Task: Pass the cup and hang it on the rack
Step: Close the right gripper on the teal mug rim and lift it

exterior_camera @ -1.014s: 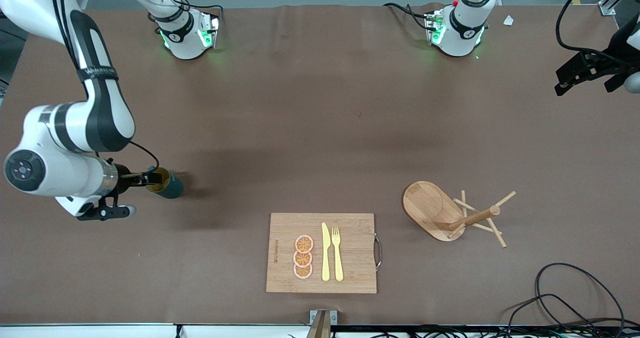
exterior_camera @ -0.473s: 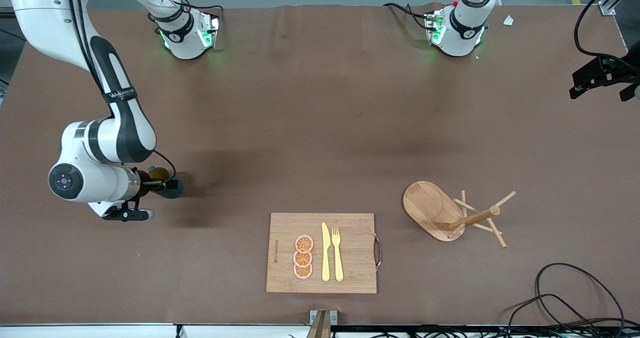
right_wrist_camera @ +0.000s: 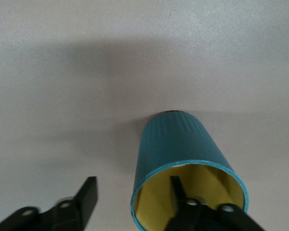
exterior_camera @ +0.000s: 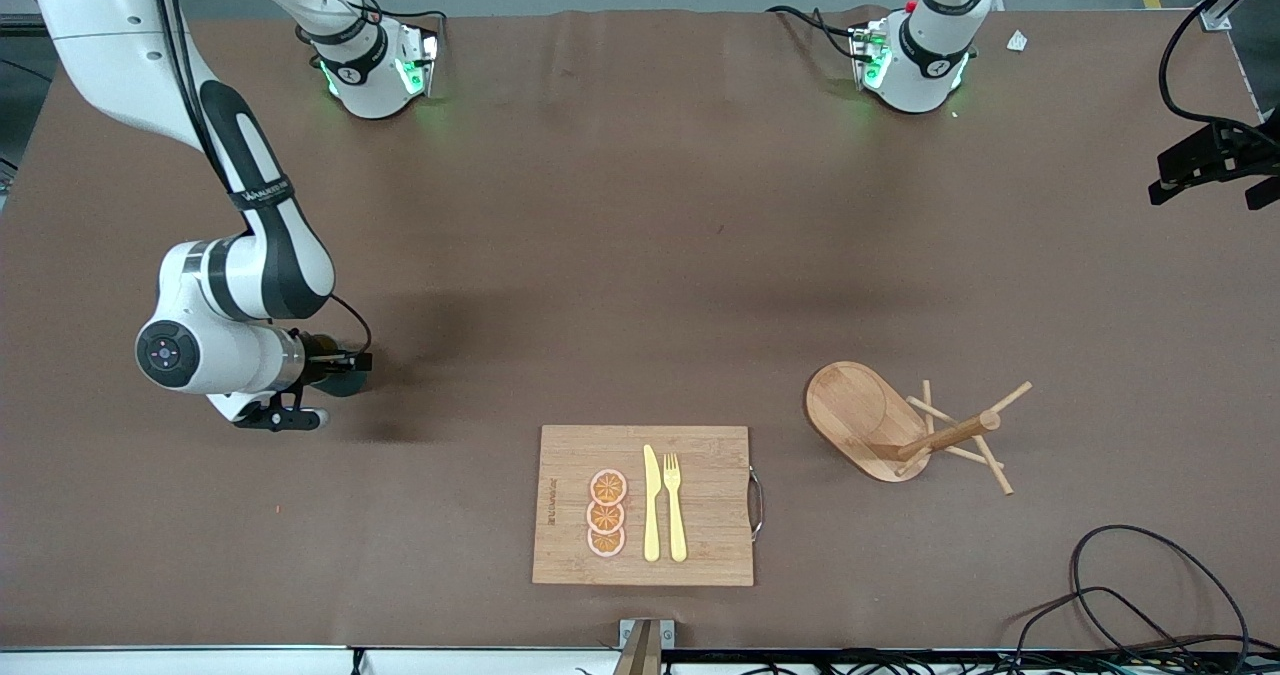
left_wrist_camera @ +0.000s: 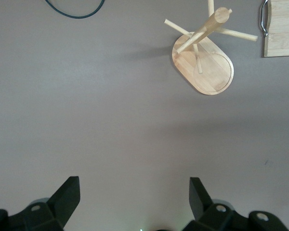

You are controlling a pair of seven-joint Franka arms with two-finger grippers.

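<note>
Cup [right_wrist_camera: 183, 159], teal, standing upright on the tabletop [exterior_camera: 640, 255], its rim wall between the part-spread fingers of the right hand [exterior_camera: 345, 363] for pickup; rack [exterior_camera: 900, 425] well apart, upright; left hand [left_wrist_camera: 135, 202] spread wide, waiting above to receive.

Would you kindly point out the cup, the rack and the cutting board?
cup [right_wrist_camera: 180, 139]: right wrist view, ribbed outer wall.
rack [exterior_camera: 862, 410]: front view, oval base.
cutting board [exterior_camera: 715, 500]: front view, bare wood.

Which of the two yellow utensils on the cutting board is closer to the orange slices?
The knife. It lies right beside the three orange slices; the fork lies on the knife's side toward the board's metal handle.
</note>
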